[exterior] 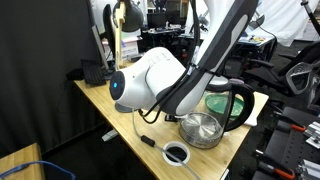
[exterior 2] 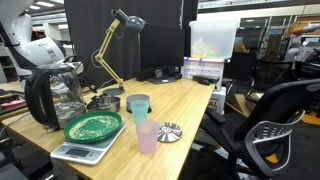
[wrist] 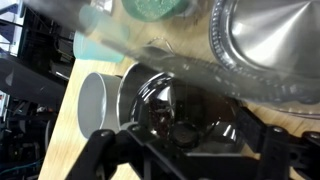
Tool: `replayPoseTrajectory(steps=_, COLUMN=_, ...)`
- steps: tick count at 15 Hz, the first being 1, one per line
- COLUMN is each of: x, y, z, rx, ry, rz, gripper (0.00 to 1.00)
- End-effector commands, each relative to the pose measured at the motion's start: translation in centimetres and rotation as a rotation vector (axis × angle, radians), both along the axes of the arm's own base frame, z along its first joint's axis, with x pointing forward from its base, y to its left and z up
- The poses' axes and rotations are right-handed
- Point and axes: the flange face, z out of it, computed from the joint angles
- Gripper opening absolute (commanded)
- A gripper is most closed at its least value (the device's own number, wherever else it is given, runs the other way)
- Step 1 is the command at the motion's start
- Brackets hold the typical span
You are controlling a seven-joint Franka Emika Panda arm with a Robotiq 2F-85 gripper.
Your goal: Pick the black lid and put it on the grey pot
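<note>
In the wrist view the black lid (wrist: 165,105) is glossy and round with a small knob. It lies in a steel pot right under my gripper (wrist: 185,150). The fingers stand wide apart on either side of the knob, open and holding nothing. The grey pot (wrist: 95,100) stands just left of the lid, apart from it. The steel pot also shows in an exterior view (exterior 2: 106,102), by the desk lamp's base. In the other exterior view the arm and kettle hide my fingers and the lid.
A glass kettle with a black handle (exterior: 230,100) (exterior 2: 45,95) and a steel base stands close by. A green plate on a scale (exterior 2: 93,125), a teal cup (exterior 2: 138,105), a pink cup (exterior 2: 147,135) and a white-rimmed ring (exterior: 177,152) sit nearer the table edge.
</note>
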Motion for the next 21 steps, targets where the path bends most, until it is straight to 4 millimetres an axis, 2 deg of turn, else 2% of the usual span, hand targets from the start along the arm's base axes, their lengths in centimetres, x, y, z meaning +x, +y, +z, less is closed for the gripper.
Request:
replayPoseTrajectory(steps=1, x=0.3, y=0.3, z=-0.4, rx=-0.017, ry=-0.013, rz=0.019, gripper=0.85)
replayPoseTrajectory(steps=4, x=0.9, y=0.7, z=-0.7, rx=-0.015, ry=-0.022, rz=0.039, gripper=0.87)
replayPoseTrajectory(steps=7, x=1.8, y=1.0, z=-1.2, rx=-0.017, ry=-0.038, rz=0.058, gripper=0.80)
replayPoseTrajectory(steps=10, x=2.3, y=1.0, z=-1.8, rx=-0.031, ry=-0.044, rz=0.066, gripper=0.77)
replayPoseTrajectory(steps=11, x=2.3, y=1.0, z=-1.9, rx=-0.033, ry=-0.045, rz=0.067, gripper=0.73)
replayPoseTrajectory(steps=14, x=2.5, y=0.9, z=-2.0, rx=-0.046, ry=-0.048, rz=0.067, gripper=0.39)
replayPoseTrajectory(steps=15, x=2.6, y=1.0, z=-1.8, rx=-0.049, ry=-0.053, rz=0.068, gripper=0.34)
replayPoseTrajectory(steps=18, x=2.9, y=1.1, z=-1.5, rx=-0.062, ry=-0.062, rz=0.071, gripper=0.27)
replayPoseTrajectory(steps=20, x=2.8, y=1.1, z=-1.5, rx=-0.065, ry=-0.062, rz=0.074, gripper=0.30)
replayPoseTrajectory(steps=21, x=2.7, y=1.0, z=-1.5, rx=-0.065, ry=-0.060, rz=0.074, gripper=0.27)
